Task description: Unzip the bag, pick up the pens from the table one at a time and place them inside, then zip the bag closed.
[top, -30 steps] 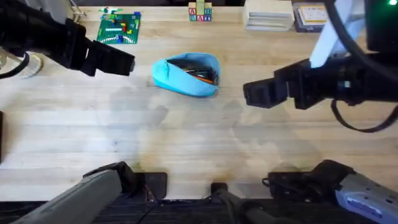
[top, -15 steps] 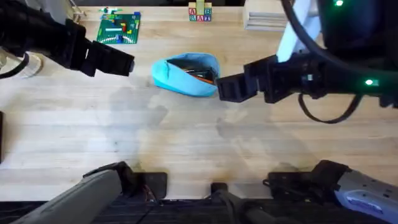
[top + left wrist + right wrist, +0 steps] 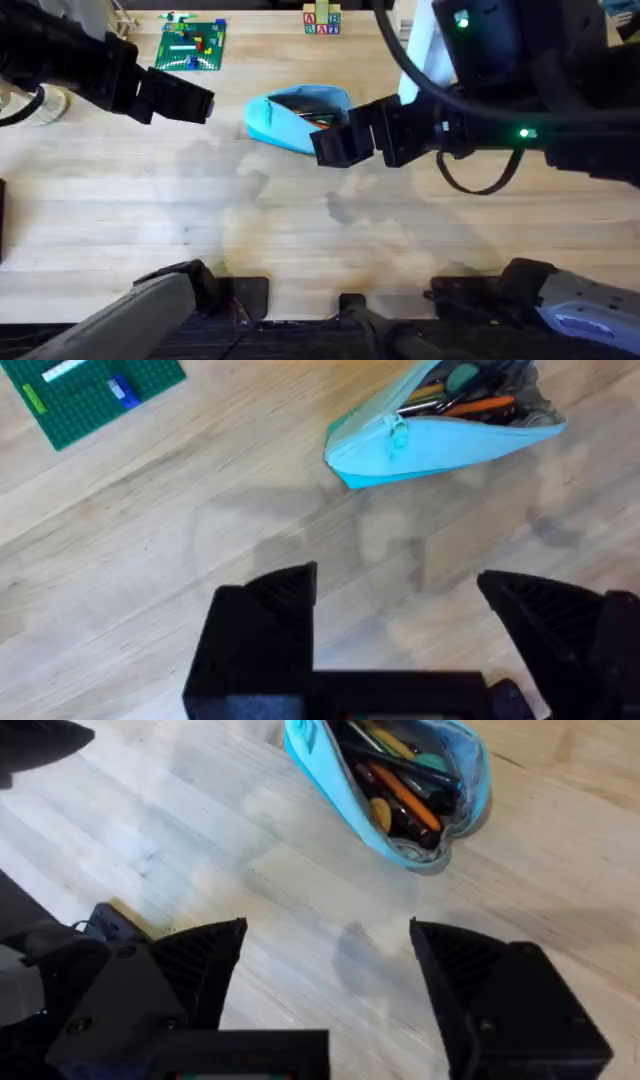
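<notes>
1. Your bag (image 3: 290,118) lies on the table (image 3: 300,220) toward 12 o'clock from the table's centre in the overhead view, a light blue pouch standing upright on its base.
2. Its zipper is undone and the mouth gapes. Your right wrist view looks straight into the bag (image 3: 400,790), where dark pens (image 3: 395,770) lie beside orange and green items.
3. In your left wrist view the bag (image 3: 440,435) shows its closed blue flank, with the small zipper pull (image 3: 397,430) hanging at the end nearer the green Lego baseplate (image 3: 90,395).
4. Your right gripper (image 3: 335,145) sits at the bag's 4 o'clock edge in the overhead view, partly covering that end. It is not touching the fabric.
5. Your right wrist view shows that gripper (image 3: 330,955) spread wide with bare tabletop between the fingers and nothing held.
6. Your left gripper (image 3: 195,100) hangs at the bag's 9 o'clock, clearly apart from it, near the green Lego baseplate (image 3: 192,45).
7. In the left wrist view your left gripper (image 3: 400,595) is also wide apart and empty, above bare wood.
</notes>
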You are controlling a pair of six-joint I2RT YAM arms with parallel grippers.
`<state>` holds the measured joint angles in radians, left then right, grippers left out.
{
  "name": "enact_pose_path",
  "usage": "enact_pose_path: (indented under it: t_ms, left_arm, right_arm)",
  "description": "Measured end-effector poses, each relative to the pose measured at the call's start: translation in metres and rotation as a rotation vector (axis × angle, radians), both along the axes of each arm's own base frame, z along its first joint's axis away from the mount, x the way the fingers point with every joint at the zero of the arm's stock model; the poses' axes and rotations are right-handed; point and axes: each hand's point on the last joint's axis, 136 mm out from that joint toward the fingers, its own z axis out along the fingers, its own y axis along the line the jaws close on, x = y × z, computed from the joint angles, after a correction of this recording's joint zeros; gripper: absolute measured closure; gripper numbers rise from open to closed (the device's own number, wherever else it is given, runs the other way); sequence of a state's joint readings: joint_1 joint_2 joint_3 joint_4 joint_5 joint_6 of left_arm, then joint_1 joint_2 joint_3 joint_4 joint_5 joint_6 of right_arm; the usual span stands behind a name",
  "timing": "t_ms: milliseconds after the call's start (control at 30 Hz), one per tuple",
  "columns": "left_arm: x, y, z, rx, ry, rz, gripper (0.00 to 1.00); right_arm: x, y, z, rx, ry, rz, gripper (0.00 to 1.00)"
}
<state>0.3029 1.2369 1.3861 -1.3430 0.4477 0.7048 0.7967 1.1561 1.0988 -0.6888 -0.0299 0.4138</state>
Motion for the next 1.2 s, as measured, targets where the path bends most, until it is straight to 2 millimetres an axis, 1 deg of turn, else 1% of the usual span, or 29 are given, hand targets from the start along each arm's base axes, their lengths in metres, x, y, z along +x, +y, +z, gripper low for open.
enact_pose_path:
  t_ms: [300,500,633,833,933,1067,1200]
  left_arm:
    - [0.000,0.000,0.000,0.001,0.000,0.001,0.008]
    - [-0.004,0.011,-0.006,0.063,0.030,0.027,0.007]
    - [-0.007,0.014,-0.008,0.083,0.047,0.033,0.007]
    - [-0.008,0.019,-0.008,0.118,0.021,-0.038,0.010]
    - [-0.011,0.024,-0.009,0.109,0.011,-0.071,0.010]
    - [-0.010,0.033,-0.017,0.051,0.017,-0.121,0.010]
    - [-0.005,0.039,-0.028,-0.016,0.011,-0.183,0.010]
  right_arm:
    - [0.000,0.000,0.000,0.001,0.001,-0.002,0.004]
    - [0.000,0.000,0.000,0.001,0.001,-0.002,0.004]
    - [0.000,0.000,0.000,0.003,0.003,-0.005,0.004]
    - [0.000,0.000,0.000,0.009,0.010,-0.016,0.005]
    - [0.000,0.000,0.000,0.017,0.021,-0.030,0.004]
    - [0.000,0.000,-0.001,0.024,0.034,-0.046,0.006]
    - [0.001,0.001,-0.005,0.021,0.052,-0.058,0.005]
